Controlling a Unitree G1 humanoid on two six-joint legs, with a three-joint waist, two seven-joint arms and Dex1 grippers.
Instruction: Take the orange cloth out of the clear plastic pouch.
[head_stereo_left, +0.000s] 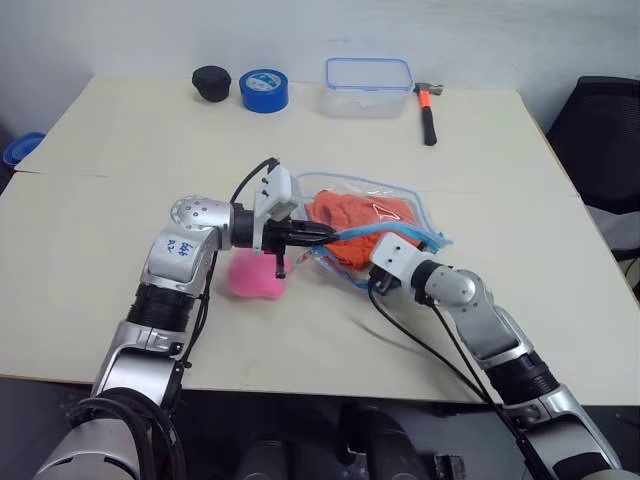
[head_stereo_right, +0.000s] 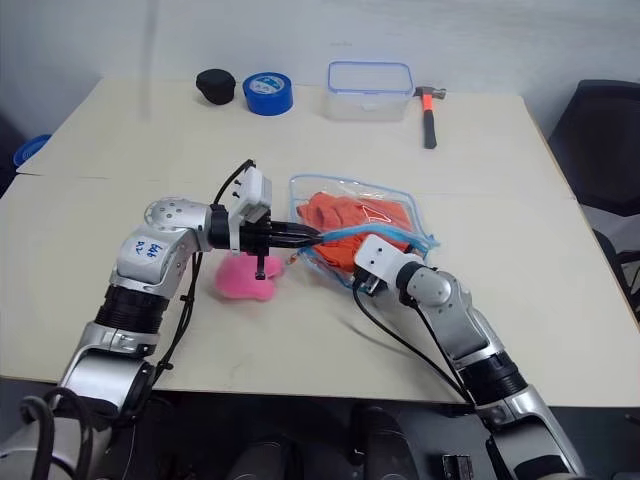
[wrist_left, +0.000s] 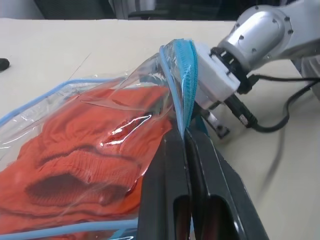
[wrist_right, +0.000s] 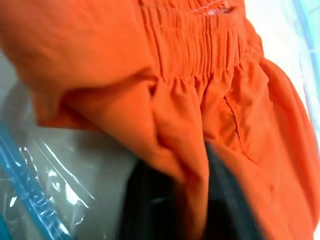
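Orange cloth (head_stereo_left: 352, 213) lies bunched inside the clear plastic pouch (head_stereo_left: 410, 200), which rests on the pale surface (head_stereo_left: 120, 250) between the two arms. The left arm reaches across from the left, forearm roughly level, and its left pincer (wrist_left: 184, 142) has both black fingers pressed together on the pouch's light blue zipper edging (wrist_left: 184, 75), lifting that mouth edge off the surface. The right arm comes in from the near right, elbow bent, wrist angled toward the left pincer; its right pincer (wrist_right: 192, 195) sits inside the pouch mouth, just beside the left one, its dark fingers clamped on a fold of the orange cloth. A pink plush (head_stereo_left: 256, 274) lies on the surface directly beneath the left pincer. Well beyond both pincers stand a rigid clear box (head_stereo_left: 367, 87), a blue tape roll (head_stereo_left: 264, 90) and a hammer (head_stereo_left: 428, 110).
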